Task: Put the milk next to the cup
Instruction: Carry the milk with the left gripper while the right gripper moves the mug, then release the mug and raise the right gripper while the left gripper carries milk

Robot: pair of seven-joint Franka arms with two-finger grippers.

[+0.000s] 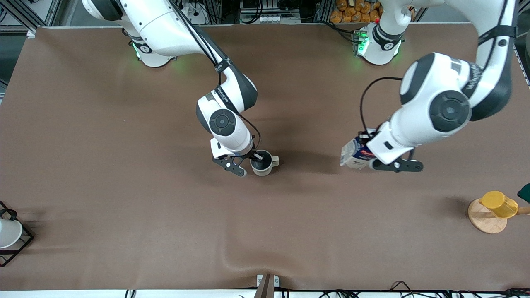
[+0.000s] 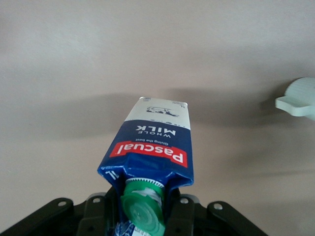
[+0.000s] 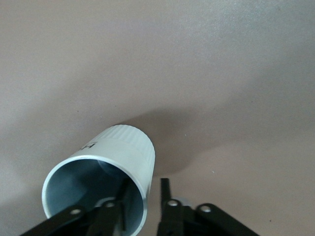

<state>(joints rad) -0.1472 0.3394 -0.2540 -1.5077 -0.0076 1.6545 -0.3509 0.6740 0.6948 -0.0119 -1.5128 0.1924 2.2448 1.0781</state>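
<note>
Milk, dark-blue gable-top carton, pinched in left claw: set it upright beside off-white mug, whose wall the right claw straddles mid-counter.

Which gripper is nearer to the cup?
Right. The right gripper has one of its fingers inside the cup at its rim; the left gripper holds the milk, apart from the cup toward the left arm's end.
</note>
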